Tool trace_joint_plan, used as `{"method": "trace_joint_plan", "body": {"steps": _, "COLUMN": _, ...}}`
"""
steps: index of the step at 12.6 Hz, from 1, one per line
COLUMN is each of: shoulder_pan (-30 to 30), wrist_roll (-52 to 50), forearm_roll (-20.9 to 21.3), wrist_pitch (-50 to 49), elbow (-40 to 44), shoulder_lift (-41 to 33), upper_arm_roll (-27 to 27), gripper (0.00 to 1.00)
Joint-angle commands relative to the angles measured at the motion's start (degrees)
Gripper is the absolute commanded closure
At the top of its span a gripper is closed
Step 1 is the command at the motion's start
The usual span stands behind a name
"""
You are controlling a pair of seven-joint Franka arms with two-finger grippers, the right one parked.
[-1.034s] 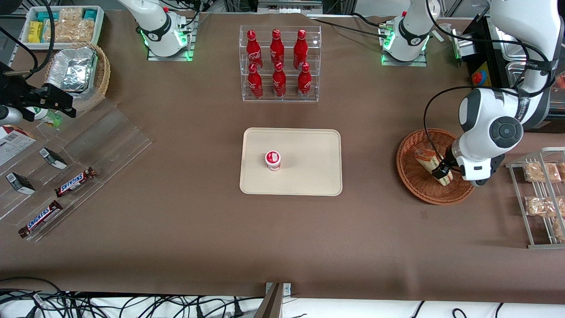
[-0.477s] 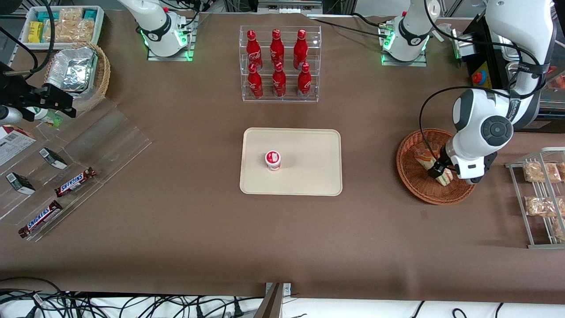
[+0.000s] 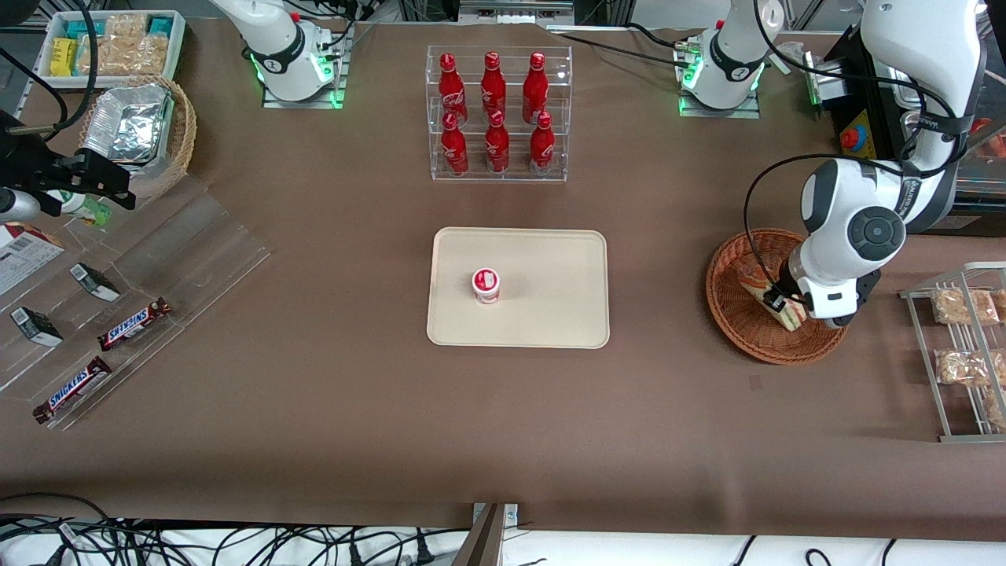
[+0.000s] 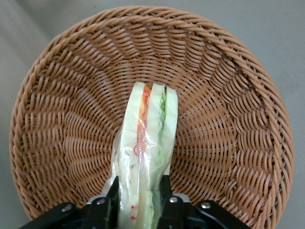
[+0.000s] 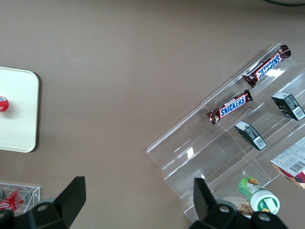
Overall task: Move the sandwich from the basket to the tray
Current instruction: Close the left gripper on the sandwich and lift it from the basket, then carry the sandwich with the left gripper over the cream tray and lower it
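Observation:
The sandwich [image 3: 754,281] is a clear-wrapped wedge standing on edge in the reddish-brown wicker basket [image 3: 735,334], toward the working arm's end of the table. My left gripper [image 3: 780,303] reaches into the basket and is shut on the sandwich's wide end. In the left wrist view the black fingers [image 4: 113,193] press both bread faces of the sandwich [image 4: 148,138], with the basket [image 4: 228,119] weave all around it. The cream tray [image 3: 550,314] lies mid-table, and its corner [image 5: 16,114] also shows in the right wrist view.
A small white cup with a red lid [image 3: 486,284] stands on the tray. An acrylic rack of red bottles [image 3: 497,114] is farther from the front camera than the tray. A wire rack with bagged snacks [image 3: 963,346] sits beside the basket. A clear stepped display with Snickers bars [image 3: 134,324] lies toward the parked arm's end.
The left arm's wrist and gripper have shifted slightly toward the tray and away from the front camera, while the sandwich has stayed in about the same place inside the basket.

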Motion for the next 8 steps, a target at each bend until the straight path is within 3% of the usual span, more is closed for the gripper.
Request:
{"method": "trace_joint_plan", "body": {"steps": 1, "shoulder_pan": -0.4, "wrist_roll": 1.7, "forearm_roll": 2.8, "wrist_pitch": -4.8, "elbow": 1.9, "shoulder_lift": -1.0, "upper_arm_roll": -1.9, "gripper": 0.74}}
{"method": "trace_joint_plan", "body": {"steps": 5, "shoulder_pan": -0.4, "wrist_roll": 7.2, "forearm_roll": 2.9, "wrist_pitch": -23.9, "elbow": 14.5, "shoulder_lift": -1.8, "upper_arm_roll": -7.9, "gripper": 0.74}}
{"method": "trace_joint_plan", "body": {"steps": 8, "shoulder_pan": -0.4, "wrist_roll": 7.7, "forearm_roll": 1.9, "wrist_pitch": -29.4, "elbow": 21.2, "shoulder_lift": -1.6, "upper_arm_roll": -14.3, "gripper": 0.74}}
